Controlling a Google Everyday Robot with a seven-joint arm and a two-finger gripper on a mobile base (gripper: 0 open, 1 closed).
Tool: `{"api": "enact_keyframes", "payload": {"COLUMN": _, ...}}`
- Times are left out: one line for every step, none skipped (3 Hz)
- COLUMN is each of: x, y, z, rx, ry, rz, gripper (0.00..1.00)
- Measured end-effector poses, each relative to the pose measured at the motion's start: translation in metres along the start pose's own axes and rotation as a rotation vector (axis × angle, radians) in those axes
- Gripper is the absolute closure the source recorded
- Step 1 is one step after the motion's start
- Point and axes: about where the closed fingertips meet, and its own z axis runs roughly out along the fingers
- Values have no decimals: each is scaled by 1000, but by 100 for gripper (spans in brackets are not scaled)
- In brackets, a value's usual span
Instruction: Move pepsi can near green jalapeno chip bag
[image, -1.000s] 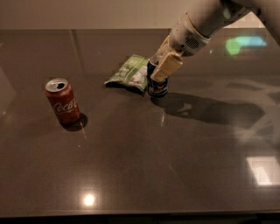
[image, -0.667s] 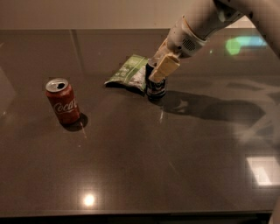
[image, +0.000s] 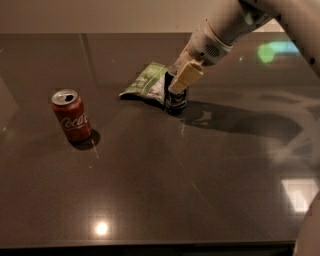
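The pepsi can (image: 176, 100) is dark blue and stands upright on the dark table, its left side right against the green jalapeno chip bag (image: 146, 81). The bag lies flat and crinkled just left of and behind the can. My gripper (image: 181, 80) comes down from the upper right on a white arm and is open around the can's upper part. One tan finger (image: 184, 76) crosses the can's front; the other is hidden behind the can. The can's top and logo are mostly covered.
A red Coca-Cola can (image: 72, 116) stands upright at the left, well apart from the bag. The dark glossy table (image: 165, 190) reflects ceiling lights. My arm's shadow falls to the right of the pepsi can.
My gripper and the pepsi can have shifted slightly left, closer against the chip bag. The red can and the bag have not moved.
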Motion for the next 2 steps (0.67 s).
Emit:
{"api": "enact_keyframes", "payload": {"x": -1, "y": 0, "z": 2, "rx": -3, "ry": -1, "rz": -1, "gripper": 0}}
{"api": "enact_keyframes", "payload": {"x": -1, "y": 0, "z": 2, "rx": -3, "ry": -1, "rz": -1, "gripper": 0}}
